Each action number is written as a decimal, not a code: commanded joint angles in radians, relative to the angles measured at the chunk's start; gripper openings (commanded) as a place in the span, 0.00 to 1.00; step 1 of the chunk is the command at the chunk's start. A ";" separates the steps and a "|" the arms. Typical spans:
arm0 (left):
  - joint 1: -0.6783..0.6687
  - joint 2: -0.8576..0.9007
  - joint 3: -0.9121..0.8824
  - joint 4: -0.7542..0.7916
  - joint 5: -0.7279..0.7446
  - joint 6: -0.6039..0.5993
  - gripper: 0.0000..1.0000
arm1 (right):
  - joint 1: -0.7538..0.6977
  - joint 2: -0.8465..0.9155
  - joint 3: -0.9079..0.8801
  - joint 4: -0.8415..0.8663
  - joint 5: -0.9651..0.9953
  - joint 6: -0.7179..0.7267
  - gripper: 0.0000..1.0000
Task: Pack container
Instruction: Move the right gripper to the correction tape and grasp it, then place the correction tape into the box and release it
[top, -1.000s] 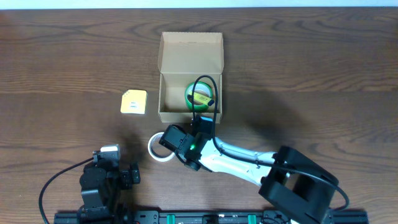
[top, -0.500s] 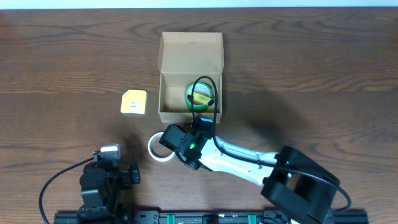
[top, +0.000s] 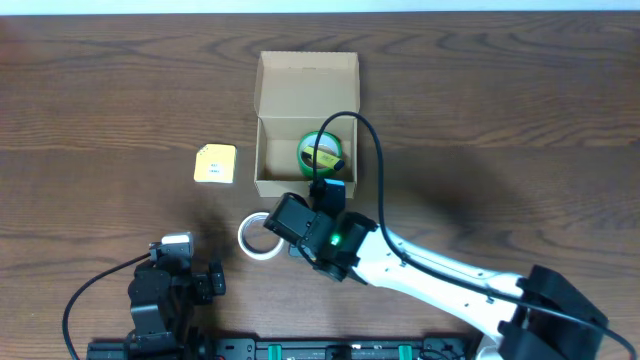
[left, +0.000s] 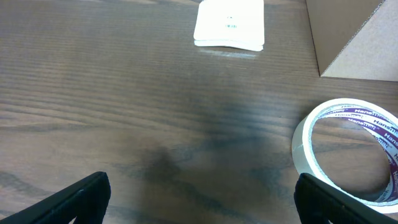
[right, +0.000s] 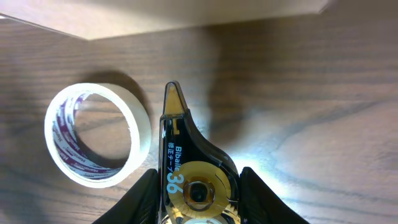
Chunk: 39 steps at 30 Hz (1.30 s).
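The container, a tan cardboard box, stands open with its flap lid folded back. A green roll lies inside at the right. My right gripper sits just in front of the box, beside a white tape roll. In the right wrist view it is shut on a black correction-tape dispenser with a gold wheel, tip pointing toward the box wall. My left gripper is open and empty at the front left, with its fingers spread wide in the left wrist view.
A small yellow pad lies left of the box and also shows in the left wrist view. The white tape roll shows in both wrist views. The dark wooden table is bare to the right and far left.
My right wrist has shifted a little to the right and its arm has swung out, with the cable arching higher over the box. The left arm, tape roll and pad have not moved.
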 joint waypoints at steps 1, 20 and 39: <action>-0.004 -0.005 -0.009 -0.031 -0.007 -0.019 0.95 | 0.008 -0.045 0.031 -0.001 0.085 -0.090 0.12; -0.004 -0.005 -0.009 -0.031 -0.007 -0.019 0.95 | -0.224 -0.008 0.162 0.148 0.286 -0.431 0.08; -0.004 -0.005 -0.009 -0.031 -0.007 -0.019 0.95 | -0.274 0.203 0.162 0.239 0.230 -0.495 0.14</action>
